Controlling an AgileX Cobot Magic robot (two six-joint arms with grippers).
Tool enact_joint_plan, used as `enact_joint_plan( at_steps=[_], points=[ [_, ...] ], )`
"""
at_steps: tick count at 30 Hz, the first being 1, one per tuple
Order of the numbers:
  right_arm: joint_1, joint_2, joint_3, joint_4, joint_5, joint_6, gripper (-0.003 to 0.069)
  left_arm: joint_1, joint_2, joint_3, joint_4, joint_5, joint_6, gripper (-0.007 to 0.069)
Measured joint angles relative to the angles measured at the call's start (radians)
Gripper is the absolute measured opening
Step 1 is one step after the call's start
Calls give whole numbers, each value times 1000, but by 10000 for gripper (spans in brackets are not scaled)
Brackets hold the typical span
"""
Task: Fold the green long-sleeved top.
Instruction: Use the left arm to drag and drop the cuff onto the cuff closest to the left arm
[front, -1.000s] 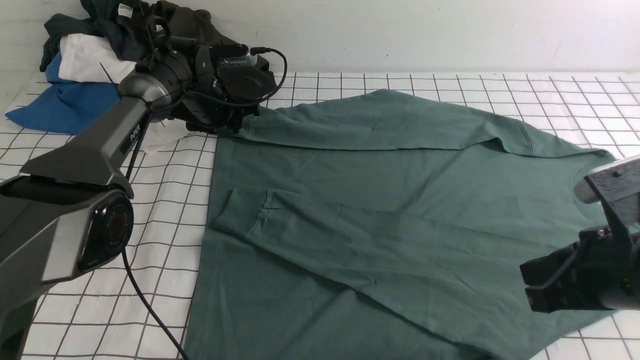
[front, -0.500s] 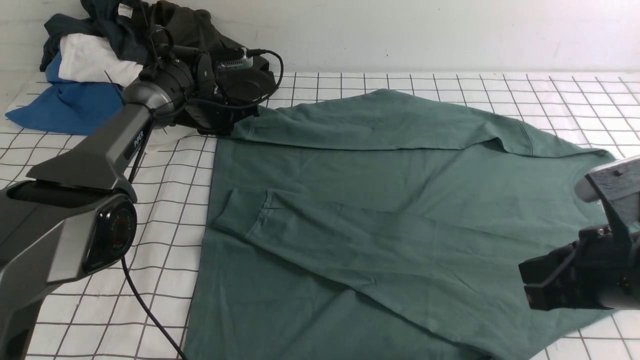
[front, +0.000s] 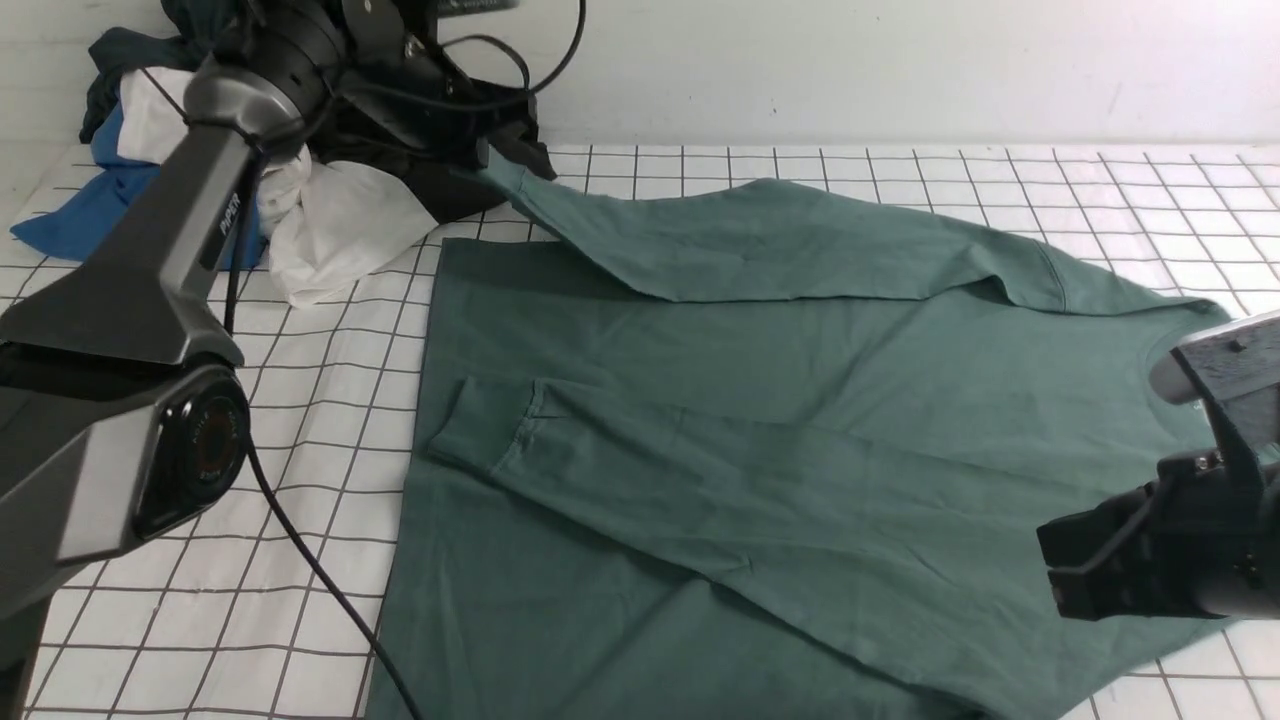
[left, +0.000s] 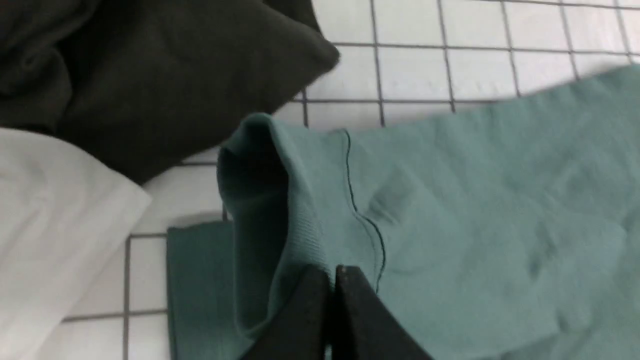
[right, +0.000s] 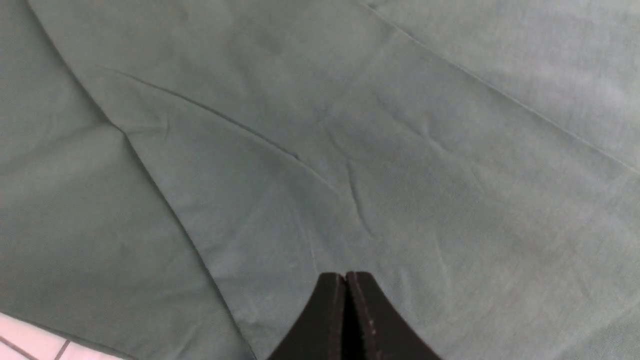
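The green long-sleeved top (front: 800, 420) lies spread on the checked table, neck end to the right. Its near sleeve is folded across the body, with the cuff (front: 490, 425) near the left hem. My left gripper (front: 482, 160) is shut on the far sleeve's ribbed cuff (left: 300, 200) and holds it raised off the table at the back left. In the left wrist view the gripper (left: 332, 272) pinches the cuff fabric. My right gripper (front: 1055, 575) hovers low over the top's right part. It is shut with nothing between its fingers, as the right wrist view (right: 345, 276) also shows.
A pile of clothes sits at the back left: a dark olive-black garment (front: 500, 165), a white cloth (front: 340, 230) and a blue cloth (front: 70, 215). The wall runs right behind it. The left arm's cable (front: 320, 590) hangs over the table beside the top's left hem.
My left gripper has shut on the far sleeve's cuff and lifted it up and back toward the clothes pile. The right arm has stayed where it was.
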Motion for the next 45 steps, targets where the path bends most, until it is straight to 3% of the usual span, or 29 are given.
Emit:
enact_joint_plan(
  at_steps=[4,15,20,26,30,34,40,41,42,45],
  points=[
    [0,0,0,0,0,0,-6,-2,-23,-16,-29,100,43,-8],
    [0,0,0,-26,96,-29,-6,-17,-226,11,-37,126,61,-7],
    [0,0,0,-19,98,-31,-6,-60,-504,250,-27,117,109,-7],
    [0,0,0,5,98,-33,-6,-84,-579,801,-9,97,145,-7],
    [0,0,0,4,89,-38,-6,-84,-546,1079,9,-107,148,-7],
    [0,0,0,6,66,-41,-6,-80,-546,1120,21,-281,143,1],
    [0,0,0,20,55,-44,-6,-47,-515,1115,51,-408,89,113],
    [0,0,0,23,55,-44,-6,-27,-490,1115,53,-421,78,181],
    [0,0,0,22,55,-44,-6,-25,-487,1115,53,-428,78,189],
    [0,0,0,27,53,-45,-6,-3,-436,1115,52,-484,78,318]
  ],
)
